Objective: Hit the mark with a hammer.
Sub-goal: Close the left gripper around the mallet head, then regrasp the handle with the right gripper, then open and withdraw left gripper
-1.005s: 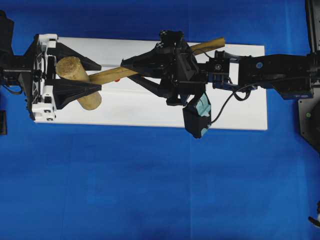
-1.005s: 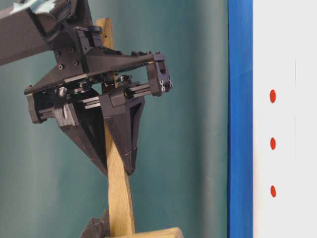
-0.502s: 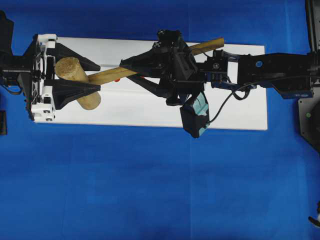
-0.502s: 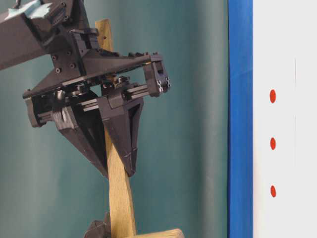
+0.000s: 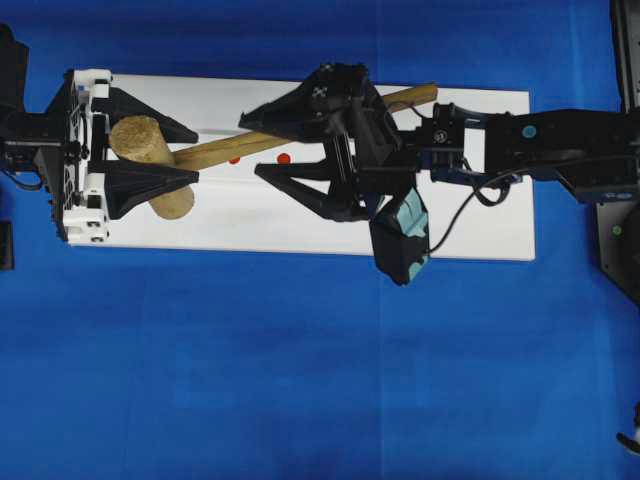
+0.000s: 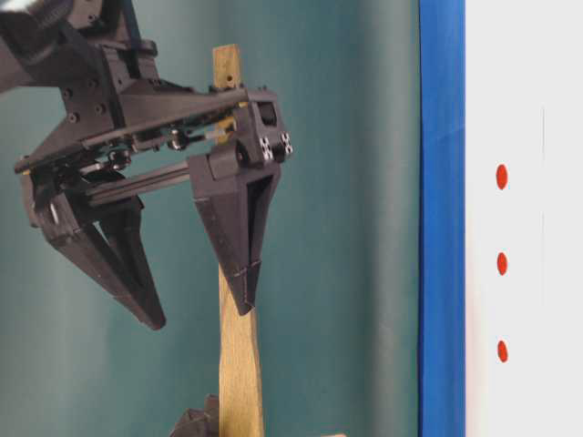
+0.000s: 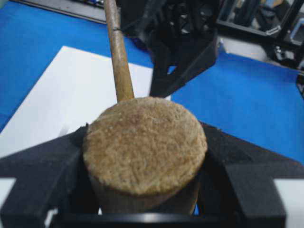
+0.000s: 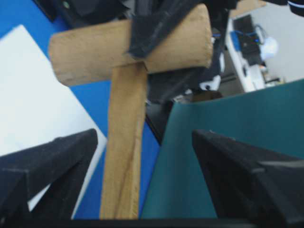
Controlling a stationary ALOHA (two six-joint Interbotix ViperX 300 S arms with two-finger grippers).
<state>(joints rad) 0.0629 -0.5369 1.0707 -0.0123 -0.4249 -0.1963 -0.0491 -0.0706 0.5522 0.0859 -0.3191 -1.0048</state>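
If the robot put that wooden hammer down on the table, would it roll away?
Probably not far. The hammer has a round, thick head, which could roll a little, but the long flat handle would likely stop it. It looks like stiff wood, so it shouldn't bend. The head looks chunkier than the handle, so that end probably feels heavier.

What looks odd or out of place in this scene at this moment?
The hammer hangs in the air, held only by its thick head, which the left gripper clamps. Its long handle sticks out slantwise between the wide-open fingers of the right gripper, unsupported. Nothing looks damaged or spilled.
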